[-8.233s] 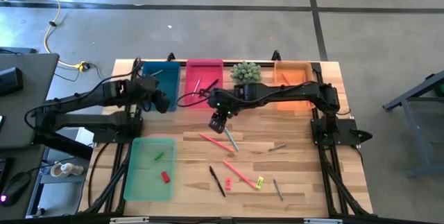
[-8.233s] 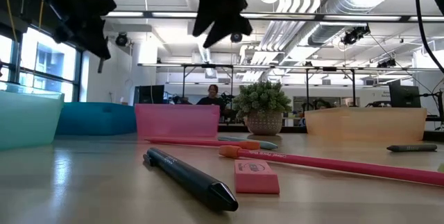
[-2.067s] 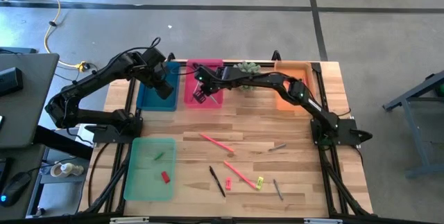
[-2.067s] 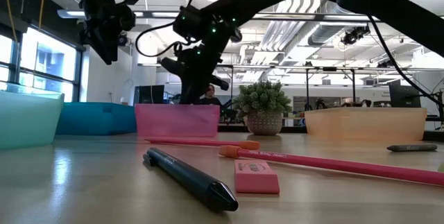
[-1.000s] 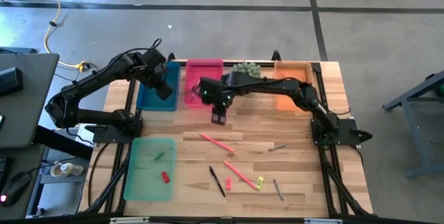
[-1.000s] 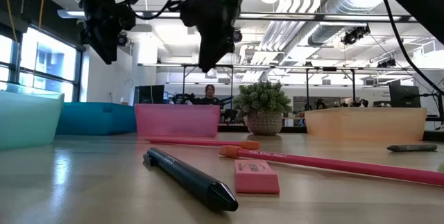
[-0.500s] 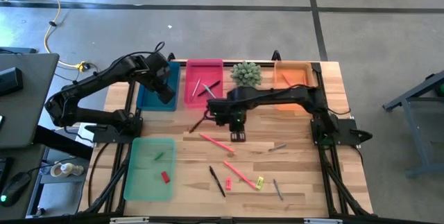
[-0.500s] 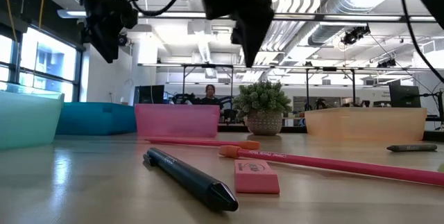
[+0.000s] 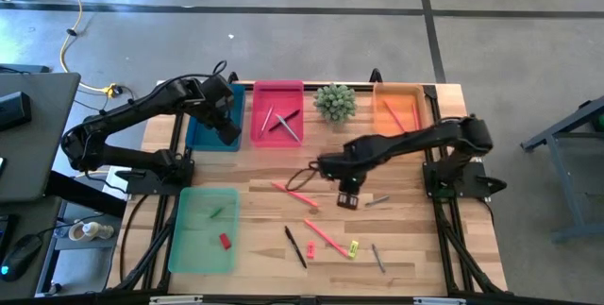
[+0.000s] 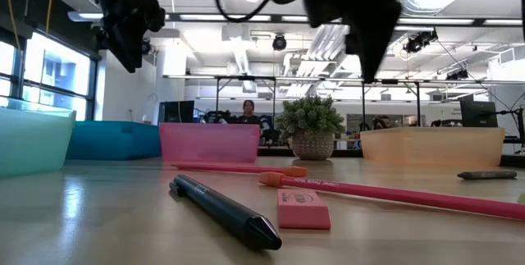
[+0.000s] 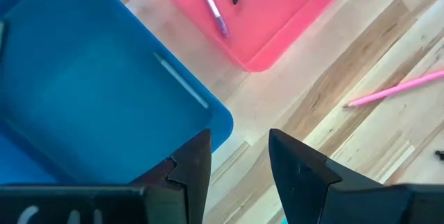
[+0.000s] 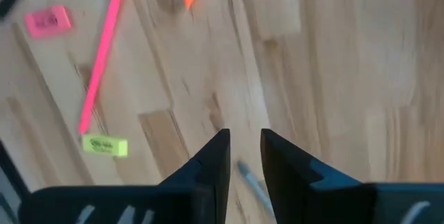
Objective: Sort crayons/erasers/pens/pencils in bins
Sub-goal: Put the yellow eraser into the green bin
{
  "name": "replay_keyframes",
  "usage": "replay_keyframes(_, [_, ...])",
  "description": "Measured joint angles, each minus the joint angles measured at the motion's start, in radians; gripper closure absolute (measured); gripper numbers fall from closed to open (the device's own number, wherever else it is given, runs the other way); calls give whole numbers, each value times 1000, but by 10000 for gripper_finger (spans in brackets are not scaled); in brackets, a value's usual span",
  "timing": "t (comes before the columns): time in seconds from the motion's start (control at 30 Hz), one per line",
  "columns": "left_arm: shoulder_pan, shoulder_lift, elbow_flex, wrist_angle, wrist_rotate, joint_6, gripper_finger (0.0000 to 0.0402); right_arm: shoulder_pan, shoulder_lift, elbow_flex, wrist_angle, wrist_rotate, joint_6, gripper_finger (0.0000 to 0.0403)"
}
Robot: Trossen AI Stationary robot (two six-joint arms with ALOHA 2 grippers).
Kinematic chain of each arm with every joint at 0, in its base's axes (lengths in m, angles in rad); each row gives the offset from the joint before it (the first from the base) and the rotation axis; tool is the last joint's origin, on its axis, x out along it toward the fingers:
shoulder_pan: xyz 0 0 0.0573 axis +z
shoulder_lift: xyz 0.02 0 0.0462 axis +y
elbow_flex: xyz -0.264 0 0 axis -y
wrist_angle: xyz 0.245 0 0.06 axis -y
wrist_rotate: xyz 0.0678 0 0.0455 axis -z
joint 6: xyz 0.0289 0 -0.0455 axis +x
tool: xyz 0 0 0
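Observation:
My right gripper hangs above the middle of the table, open by a narrow gap with nothing in it. A grey pen lies just to its right. Below it lie two pink pencils, a yellow eraser, a pink-red eraser, a black pen and a grey stick. My left gripper hovers open over the near right corner of the teal-blue bin, holding nothing.
Along the far edge stand the pink bin with pens, a potted plant and the orange bin with two orange-pink sticks. The pale-green bin at the near left holds a green and a red eraser. Bare wood lies between the bins.
My right gripper has swung from just in front of the pink bin toward the table's right and near edges, ending over the middle of the table beside the grey pen. Another grey pen has moved from the table into the pink bin.

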Motion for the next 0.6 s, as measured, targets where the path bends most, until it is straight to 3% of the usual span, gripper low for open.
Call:
replay_keyframes(0.3, [0, 0, 0, 1, -3, -88, 270, 131, -152, -220, 55, -1, 4, 330])
replay_keyframes(0.6, [-79, 0, 0, 0, -4, -285, 270, 220, -190, -318, 62, -7, -8, 330])
